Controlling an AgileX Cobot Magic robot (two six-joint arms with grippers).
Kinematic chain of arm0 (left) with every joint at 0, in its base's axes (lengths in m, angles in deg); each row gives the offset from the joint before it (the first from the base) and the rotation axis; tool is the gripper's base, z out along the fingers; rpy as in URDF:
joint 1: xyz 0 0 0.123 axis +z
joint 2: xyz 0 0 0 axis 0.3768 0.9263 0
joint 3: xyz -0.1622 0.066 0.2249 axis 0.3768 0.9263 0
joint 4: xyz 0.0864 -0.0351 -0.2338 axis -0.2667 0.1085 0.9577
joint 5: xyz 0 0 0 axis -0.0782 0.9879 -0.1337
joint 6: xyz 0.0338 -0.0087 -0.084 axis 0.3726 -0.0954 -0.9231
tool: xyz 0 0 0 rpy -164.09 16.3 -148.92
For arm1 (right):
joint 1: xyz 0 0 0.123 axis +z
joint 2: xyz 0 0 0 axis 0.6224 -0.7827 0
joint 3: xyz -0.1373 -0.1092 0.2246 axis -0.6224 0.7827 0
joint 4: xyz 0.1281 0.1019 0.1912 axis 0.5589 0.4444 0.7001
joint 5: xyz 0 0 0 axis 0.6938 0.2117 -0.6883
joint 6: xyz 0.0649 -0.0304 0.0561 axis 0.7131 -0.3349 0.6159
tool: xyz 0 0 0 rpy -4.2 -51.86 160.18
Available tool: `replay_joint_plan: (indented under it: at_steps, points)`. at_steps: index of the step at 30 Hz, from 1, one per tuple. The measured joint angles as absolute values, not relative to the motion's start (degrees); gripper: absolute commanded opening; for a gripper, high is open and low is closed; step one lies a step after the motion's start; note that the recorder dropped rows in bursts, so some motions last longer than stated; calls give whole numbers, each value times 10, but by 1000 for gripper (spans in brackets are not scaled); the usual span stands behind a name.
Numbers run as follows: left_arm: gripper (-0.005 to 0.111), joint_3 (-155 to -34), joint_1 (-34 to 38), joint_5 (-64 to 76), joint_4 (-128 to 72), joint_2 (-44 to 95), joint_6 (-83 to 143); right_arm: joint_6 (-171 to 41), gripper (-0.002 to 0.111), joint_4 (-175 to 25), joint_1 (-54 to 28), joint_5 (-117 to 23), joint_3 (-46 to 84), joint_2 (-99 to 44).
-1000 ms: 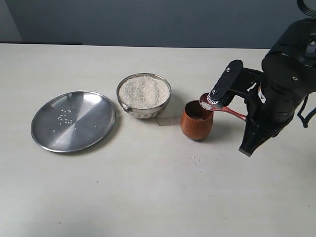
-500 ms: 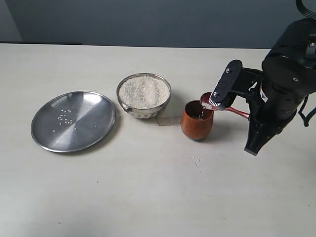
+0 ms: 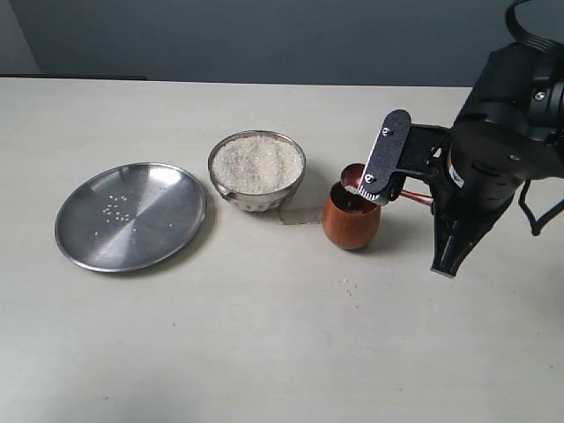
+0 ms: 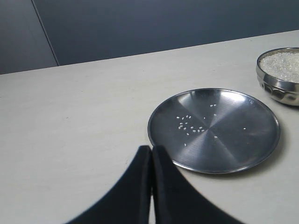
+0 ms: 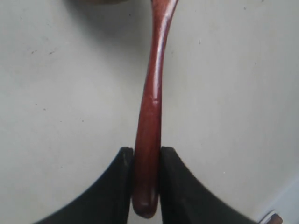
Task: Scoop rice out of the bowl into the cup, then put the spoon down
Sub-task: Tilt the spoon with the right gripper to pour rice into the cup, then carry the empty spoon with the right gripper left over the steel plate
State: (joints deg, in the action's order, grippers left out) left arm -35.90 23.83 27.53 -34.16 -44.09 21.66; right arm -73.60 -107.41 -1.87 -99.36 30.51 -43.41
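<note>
Wooden spoon [image 5: 150, 102] is clamped at the handle by the right gripper [image 5: 145, 151], head tipped over the cup [image 3: 350, 222] right of centre. Pouring is judged in hand. Withdrawal clear of the rim is called for next.

Of the spoon [image 5: 148, 107], the head fell outside the right wrist view; the right gripper [image 5: 147, 156] hid most of its handle in the exterior view. The left wrist view cropped the bowl [image 4: 280, 86].

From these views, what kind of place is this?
Likely a robot lab bench, not a kitchen: bare pale table, plain dark wall behind, and a steel plate, a bowl of rice and a wooden cup laid out beside the robot arm.
</note>
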Motion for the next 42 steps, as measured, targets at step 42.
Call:
replay_joint_plan:
  at_steps: [42]
  points:
    - [0,-359,238,275,-342,-441,217,-857,-1,-495,-7,-677,298,-472]
